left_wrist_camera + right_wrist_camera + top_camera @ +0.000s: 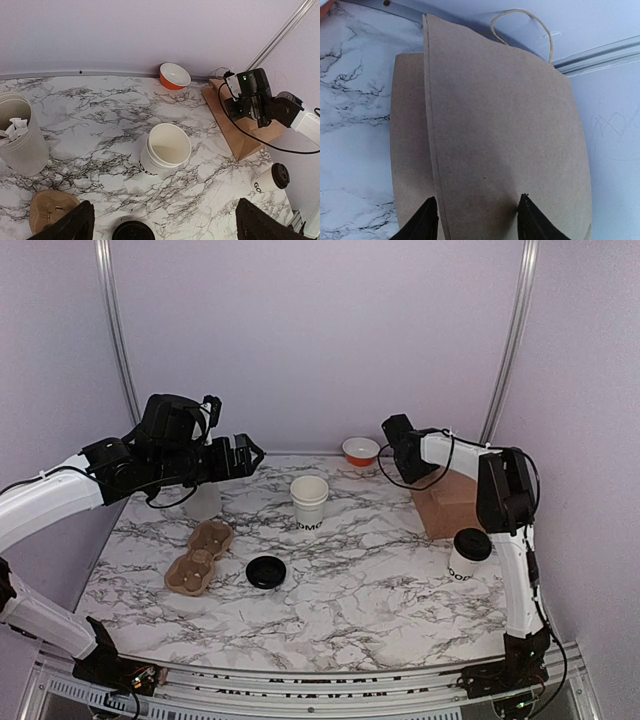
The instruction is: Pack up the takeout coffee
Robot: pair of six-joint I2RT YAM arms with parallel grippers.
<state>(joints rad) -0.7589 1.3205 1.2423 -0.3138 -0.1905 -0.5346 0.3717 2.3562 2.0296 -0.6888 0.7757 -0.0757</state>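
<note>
Standing on the table (380, 590) just nearside of the brown paper bag (505, 140), the takeout coffee (466, 562) looks light and crushable (best held mid-wall, gently, below its lid (472, 543)). Left fingers (75, 225) gape empty; right fingers (422, 225) straddle the bag's panel, grip unclear.

Takeout coffee (468, 555) upright at right, just beside brown paper bag (450, 505); right hand (410, 475) at bag's far end.

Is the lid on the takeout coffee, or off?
On. The takeout coffee stands upright at the right side, with a black lid capping its rim. The loose lid lies separately, nearer the middle.
</note>
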